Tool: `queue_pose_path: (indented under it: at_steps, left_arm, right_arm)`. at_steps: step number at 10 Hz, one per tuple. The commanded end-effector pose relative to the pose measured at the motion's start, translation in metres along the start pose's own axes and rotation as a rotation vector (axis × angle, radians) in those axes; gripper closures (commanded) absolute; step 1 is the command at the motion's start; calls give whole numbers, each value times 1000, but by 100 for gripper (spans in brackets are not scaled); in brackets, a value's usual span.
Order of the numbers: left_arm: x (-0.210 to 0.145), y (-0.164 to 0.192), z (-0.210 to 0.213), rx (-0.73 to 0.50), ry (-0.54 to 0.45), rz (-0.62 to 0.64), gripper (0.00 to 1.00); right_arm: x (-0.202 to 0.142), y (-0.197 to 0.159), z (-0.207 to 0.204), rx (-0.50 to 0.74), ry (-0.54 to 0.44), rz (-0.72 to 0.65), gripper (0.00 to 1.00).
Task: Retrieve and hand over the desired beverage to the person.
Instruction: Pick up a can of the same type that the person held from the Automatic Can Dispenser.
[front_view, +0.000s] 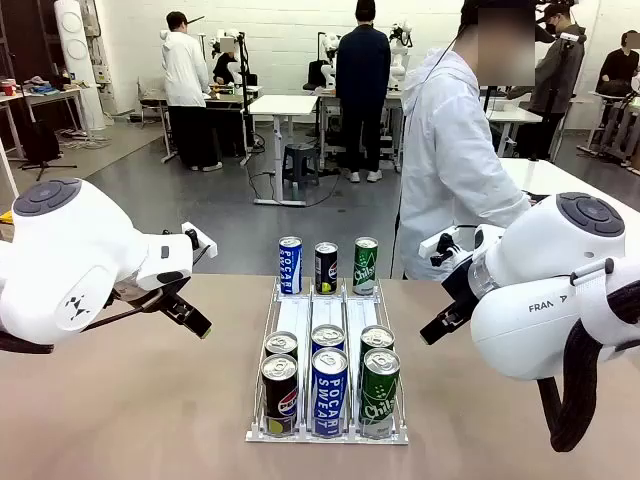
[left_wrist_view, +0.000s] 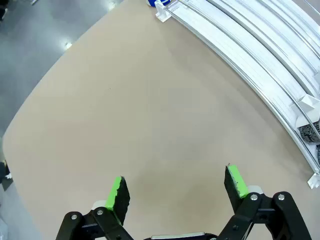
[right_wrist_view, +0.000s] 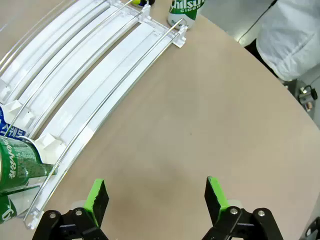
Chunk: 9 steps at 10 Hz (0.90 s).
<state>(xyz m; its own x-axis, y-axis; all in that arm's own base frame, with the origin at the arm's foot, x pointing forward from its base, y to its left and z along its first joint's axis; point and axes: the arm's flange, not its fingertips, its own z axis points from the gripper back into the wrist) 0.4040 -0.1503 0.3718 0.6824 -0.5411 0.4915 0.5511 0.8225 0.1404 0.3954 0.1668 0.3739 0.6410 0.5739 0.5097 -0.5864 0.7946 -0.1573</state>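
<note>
Cans (front_view: 329, 390) line the rack's (front_view: 328, 312) near and far edges; left pincer (left_wrist_view: 176, 179) and right pincer (right_wrist_view: 154, 184) gape over bare table (front_view: 120, 400).

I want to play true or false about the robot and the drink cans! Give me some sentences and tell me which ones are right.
1. The left gripper and the right gripper are both open and hold nothing. True.
2. The rack has five lanes. False: it has three lanes.
3. Three cans stand at the rack's far end: a blue can, a dark can and a green can. True.
4. The person is dressed in black. False: the person is in white.
5. The right gripper is touching a can. False: it hovers over the bare table beside the rack.
</note>
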Motion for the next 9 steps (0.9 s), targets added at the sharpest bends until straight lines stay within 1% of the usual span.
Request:
queue_pose_path:
  at_steps: [1, 9]
  left_arm:
    - [0, 0, 0, 0, 0, 0, 0]
    - [0, 0, 0, 0, 0, 0, 0]
  right_arm:
    - [0, 0, 0, 0, 0, 0, 0]
    - [0, 0, 0, 0, 0, 0, 0]
